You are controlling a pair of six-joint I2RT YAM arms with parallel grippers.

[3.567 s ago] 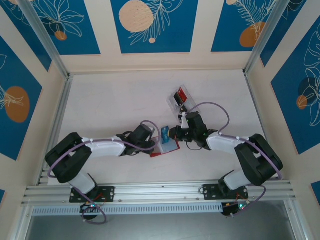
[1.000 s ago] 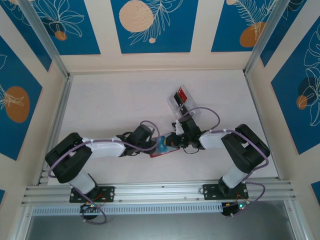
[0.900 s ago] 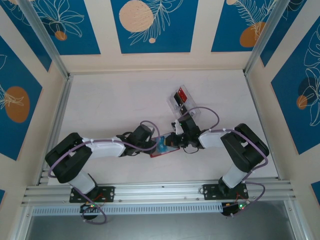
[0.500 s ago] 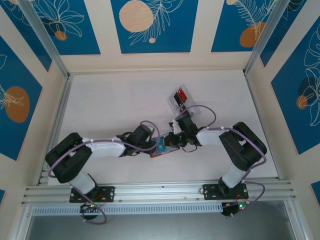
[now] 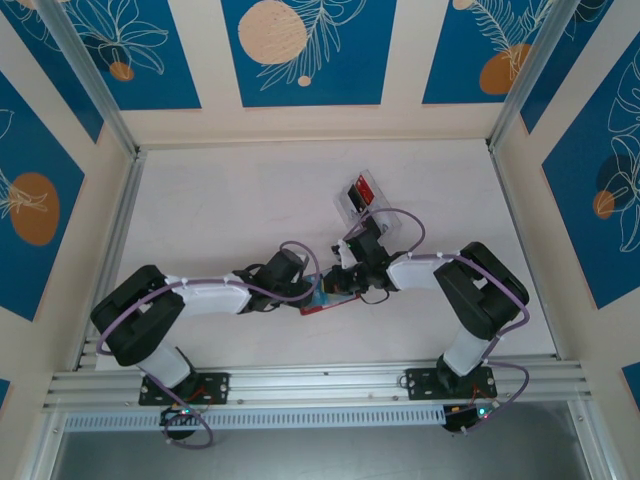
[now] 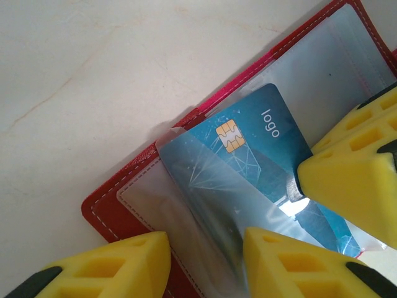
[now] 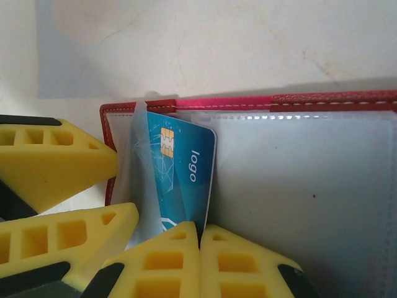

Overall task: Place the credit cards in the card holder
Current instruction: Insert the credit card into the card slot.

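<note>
The left arm [image 5: 200,295] lies low over the counter [image 5: 230,200], its forearm reaching right from a raised elbow on its own side. The right arm [image 5: 450,275] mirrors it: elbow lifted, forearm folded back leftward. The two wrists nearly meet near the middle of the counter.

There is one card holder [image 6: 105,208], red, lying open with its pale shiny inside up, directly under both wrists. There are three cards. One teal card [image 6: 260,139], with a gold chip and the word "logo", sits partly inside the holder's clear pocket, its chip end near the red edge. One red card [image 5: 367,186] and one black card [image 5: 354,192] lie in a clear tray [image 5: 345,207] just beyond the wrists, apart from the holder.

The left end effector [image 6: 206,245] stands partly open. Its two yellow fingers are spread, one over the holder's red border and the other on the clear pocket film, which lies between them; I cannot tell whether they pinch it. The right end effector [image 7: 200,233] is closed, fingers pressed flat together. Their joined tips touch the teal card's outer end, the end that sticks out of the pocket. Whether the card's edge is nipped between them cannot be told.
</note>
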